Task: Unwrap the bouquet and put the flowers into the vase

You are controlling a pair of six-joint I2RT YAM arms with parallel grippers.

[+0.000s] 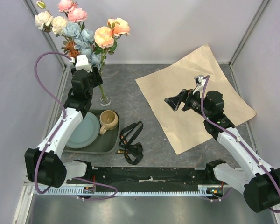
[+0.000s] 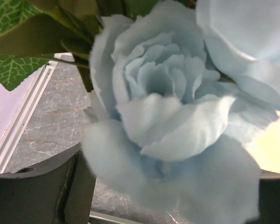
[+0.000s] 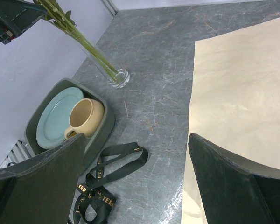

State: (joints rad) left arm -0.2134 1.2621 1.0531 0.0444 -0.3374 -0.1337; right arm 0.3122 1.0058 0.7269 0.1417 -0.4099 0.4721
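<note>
The flowers, pink, cream, peach and light blue, stand upright with their green stems in the narrow clear glass vase at the back left. The bouquet's tan paper lies flat and unwrapped on the right. My left gripper is up among the blooms. In the left wrist view its jaws stand wide apart around a light blue rose, one finger low on the left. My right gripper hovers open over the paper's left edge, holding nothing.
A dark tray left of centre holds a pale blue plate and a tan mug, just in front of the vase. The black lettered ribbon lies loose beside the tray. Walls close the left, back and right sides.
</note>
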